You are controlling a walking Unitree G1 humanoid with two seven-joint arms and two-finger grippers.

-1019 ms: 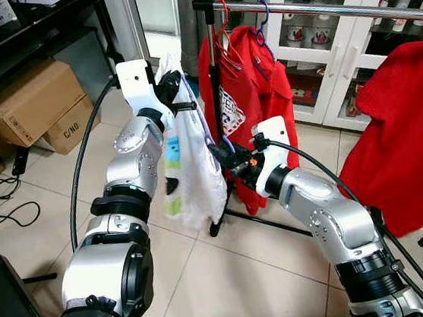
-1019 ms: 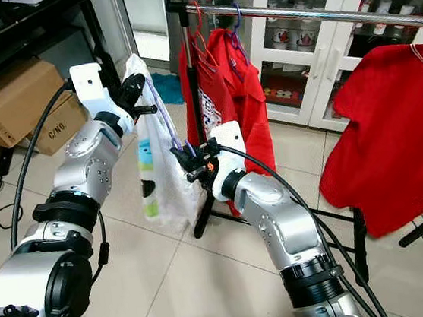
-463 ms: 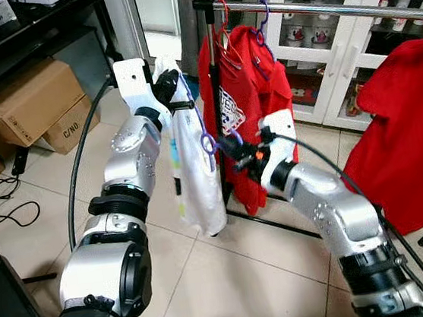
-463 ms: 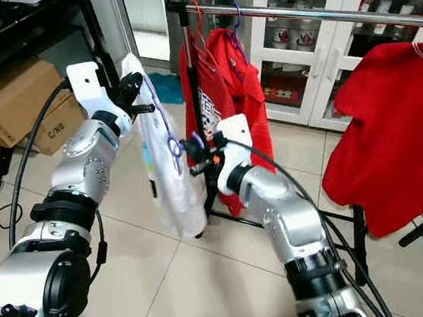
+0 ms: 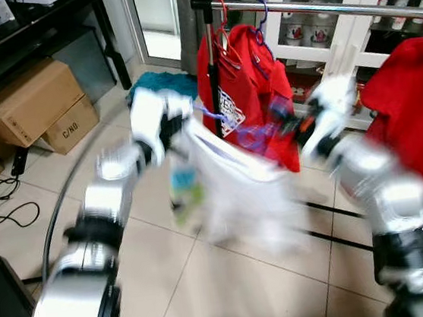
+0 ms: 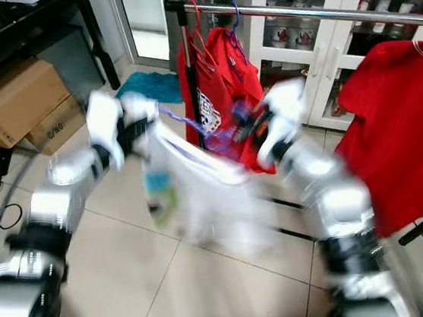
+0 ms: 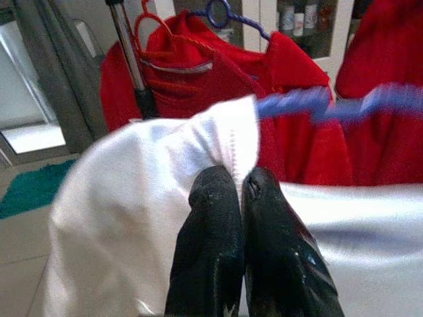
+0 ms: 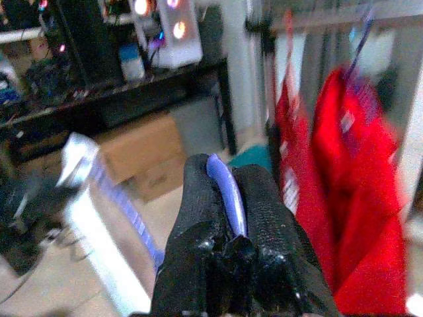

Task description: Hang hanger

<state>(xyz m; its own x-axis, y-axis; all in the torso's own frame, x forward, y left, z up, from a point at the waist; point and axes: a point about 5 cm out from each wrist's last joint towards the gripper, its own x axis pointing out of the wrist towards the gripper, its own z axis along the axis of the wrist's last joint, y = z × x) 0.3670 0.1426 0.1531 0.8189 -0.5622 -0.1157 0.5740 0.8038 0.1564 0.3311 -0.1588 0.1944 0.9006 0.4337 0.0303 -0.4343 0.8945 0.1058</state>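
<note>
Gripping one blurred, apparently purple hanger point(image 8: 225, 195) and white garment point(image 7: 132, 218), two jaws clenched.

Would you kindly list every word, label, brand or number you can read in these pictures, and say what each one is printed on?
"C/NO.": black print on the smaller cardboard box on the floor, only faintly legible.
White printed design on the red shirt hanging at the rail: too blurred to read.
Label on the white box on the black shelf: too small to read.
Coloured print on the white garment: motion-blurred, unreadable.
</note>
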